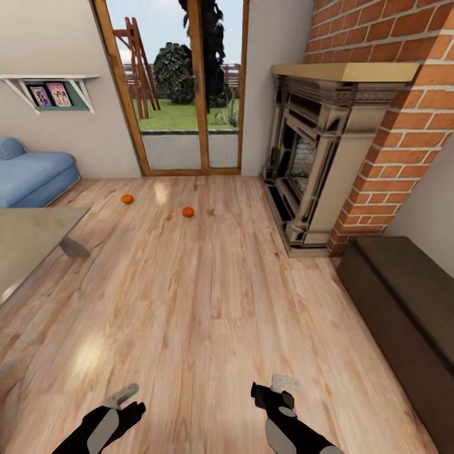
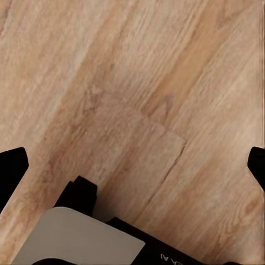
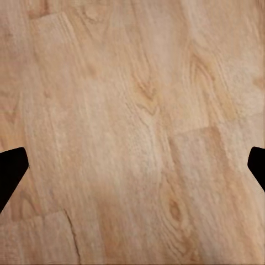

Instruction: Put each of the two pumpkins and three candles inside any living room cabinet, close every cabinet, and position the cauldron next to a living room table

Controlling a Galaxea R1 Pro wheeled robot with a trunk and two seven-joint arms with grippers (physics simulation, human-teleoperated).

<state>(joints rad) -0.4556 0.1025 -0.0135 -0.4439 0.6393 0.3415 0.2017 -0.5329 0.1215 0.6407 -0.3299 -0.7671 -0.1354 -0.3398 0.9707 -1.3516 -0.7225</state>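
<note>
Both grippers' jaws spread apart, empty, over bare wood floor [image 1: 202,302].
Two pumpkins [image 1: 127,198] [image 1: 188,212] sit upper left of centre; cabinet [image 1: 403,296] lower right; table [image 1: 31,243] left edge.

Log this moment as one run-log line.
pumpkins: two on floor near glass door | cabinet: at right, shut | table: at left | left pincer: open, empty | right pincer: open, empty
</note>
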